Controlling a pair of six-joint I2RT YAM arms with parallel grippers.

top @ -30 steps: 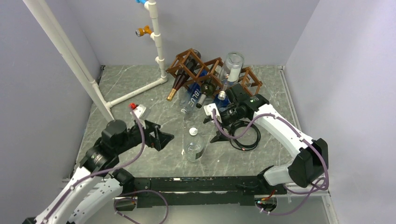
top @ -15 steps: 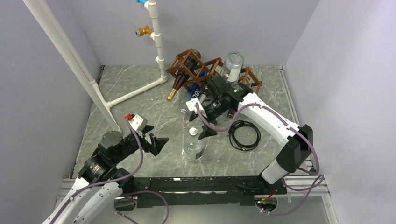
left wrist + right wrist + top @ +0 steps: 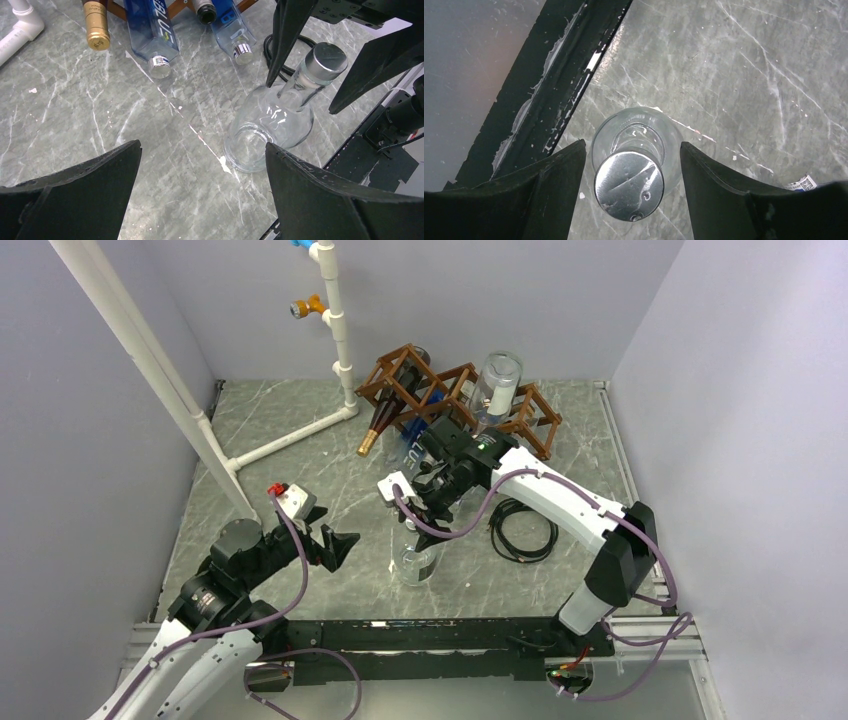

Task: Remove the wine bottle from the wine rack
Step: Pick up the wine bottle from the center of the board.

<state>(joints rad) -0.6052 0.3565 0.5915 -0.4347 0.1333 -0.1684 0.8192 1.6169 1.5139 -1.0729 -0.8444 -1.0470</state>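
Black right gripper [image 3: 631, 150] newly astride clear bottle [image 3: 630, 184]

Top view: right arm [image 3: 545, 485] covers clear bottle's [image 3: 418, 562] neck. Left wrist view: top edge cuts rack [image 3: 119, 6]; gold-capped bottle's [image 3: 97, 27] body out of frame.

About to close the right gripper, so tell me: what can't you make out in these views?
- Top view: the right gripper hides the neck of the clear bottle.
- Right wrist view: the cap hides whether fingers touch the neck.
- Left wrist view: the top edge cuts off the wine rack and its cells.
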